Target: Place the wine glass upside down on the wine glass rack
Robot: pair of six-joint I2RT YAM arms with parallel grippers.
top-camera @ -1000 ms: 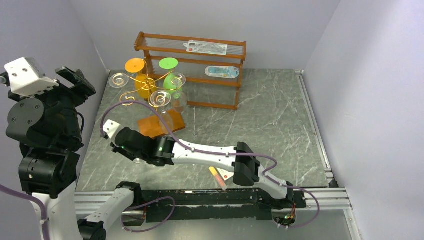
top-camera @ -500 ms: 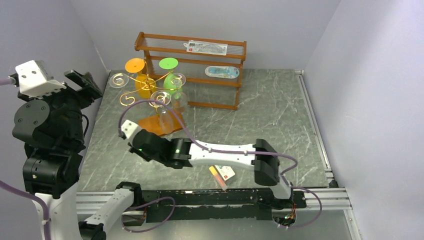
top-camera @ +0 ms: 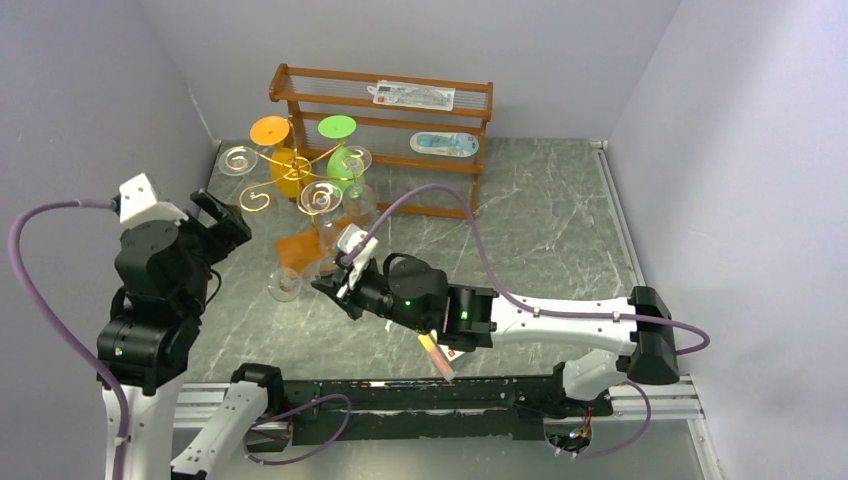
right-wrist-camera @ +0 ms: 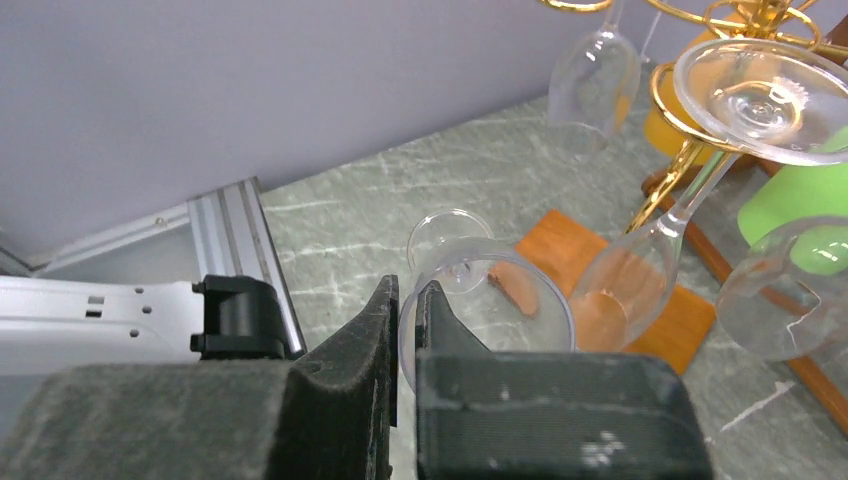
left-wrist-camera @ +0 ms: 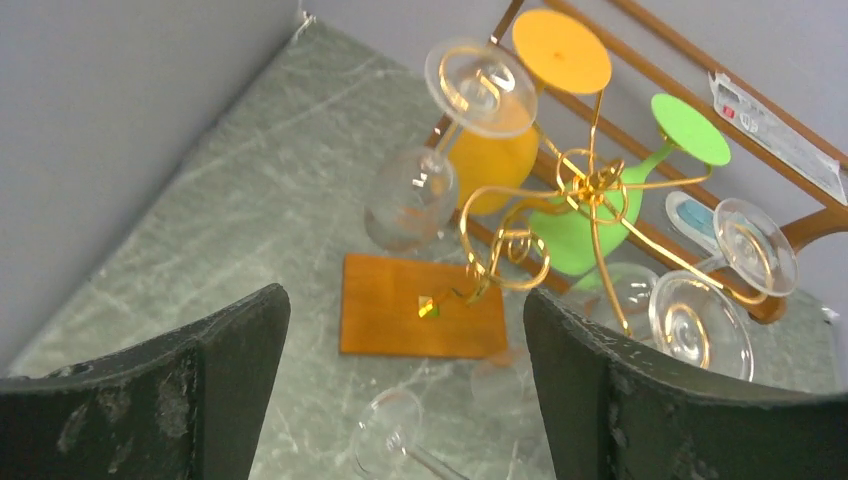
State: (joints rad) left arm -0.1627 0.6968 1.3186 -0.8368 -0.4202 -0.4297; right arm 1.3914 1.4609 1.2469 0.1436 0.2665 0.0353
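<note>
Right gripper (right-wrist-camera: 407, 305): clamped on the glass rim, lower centre of the top view.
Glass (right-wrist-camera: 470, 285): tipped sideways, just in front of the rack's base.
Rack (top-camera: 303, 185): upper left.
Left gripper (left-wrist-camera: 405, 305): fingers wide apart, empty.

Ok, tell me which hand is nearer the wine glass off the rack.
Right. The right hand pinches the wine glass by its rim; the left hand hangs open, apart from it, to its left.

Clear glossy wine glass (right-wrist-camera: 487, 295), shiny gold-wire rack (left-wrist-camera: 592, 190)
</note>
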